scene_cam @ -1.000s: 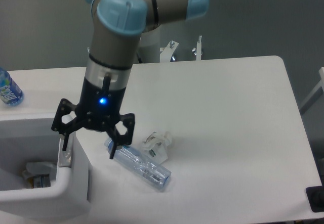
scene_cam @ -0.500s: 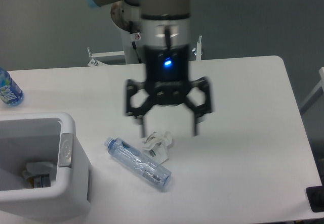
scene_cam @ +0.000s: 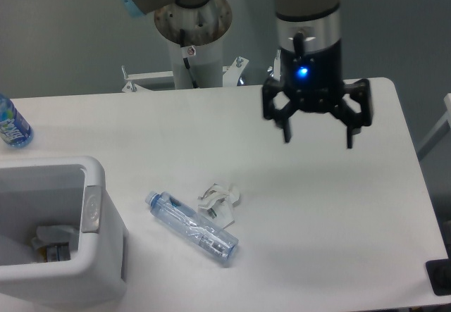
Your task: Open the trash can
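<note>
Your table [scene_cam: 211, 125] is carrying everything. Bin [scene_cam: 106, 263] is sitting at the front-left corner, top already open, rubbish showing inside, grey button strip [scene_cam: 91, 209] on its right rim. Gripper [scene_cam: 317, 141] is hovering well apart at the far right, fingers spread, holding nothing. Bottle [scene_cam: 192, 228] is lying flat beside the bin, near a crumpled wrapper [scene_cam: 220, 198]. Looks done.

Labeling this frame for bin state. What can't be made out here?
- Bin: left and bottom cut off by the frame edge; no lid in view.
- Bin contents: partly hidden by the walls, too small to identify.
- Upright bottle: cut off at the left edge.
- Crumpled scrap by the lying bottle: too small to identify.
</note>
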You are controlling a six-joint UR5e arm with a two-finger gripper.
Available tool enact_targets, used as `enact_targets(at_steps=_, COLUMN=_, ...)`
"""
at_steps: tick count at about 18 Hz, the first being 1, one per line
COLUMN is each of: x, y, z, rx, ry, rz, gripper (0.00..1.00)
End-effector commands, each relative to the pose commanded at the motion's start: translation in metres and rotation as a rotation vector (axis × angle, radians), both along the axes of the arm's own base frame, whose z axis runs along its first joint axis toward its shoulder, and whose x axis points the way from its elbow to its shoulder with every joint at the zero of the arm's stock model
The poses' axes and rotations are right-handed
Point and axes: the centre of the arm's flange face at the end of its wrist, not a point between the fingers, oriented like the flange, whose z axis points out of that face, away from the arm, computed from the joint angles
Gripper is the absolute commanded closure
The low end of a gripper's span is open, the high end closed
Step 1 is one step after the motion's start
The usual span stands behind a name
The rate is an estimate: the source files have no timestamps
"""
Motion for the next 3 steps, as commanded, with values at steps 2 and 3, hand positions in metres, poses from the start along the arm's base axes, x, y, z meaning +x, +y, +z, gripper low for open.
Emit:
enact_targets(at_steps=2, x=-0.0030, y=-0.0046, z=-0.0063, rx=-0.031, ry=0.002, rz=-0.015, gripper=0.00)
enact_targets(at_steps=3, x=-0.0083, y=-0.0102, z=-0.0070, rx=-0.033, ry=0.002, rz=-0.002, gripper=0.00)
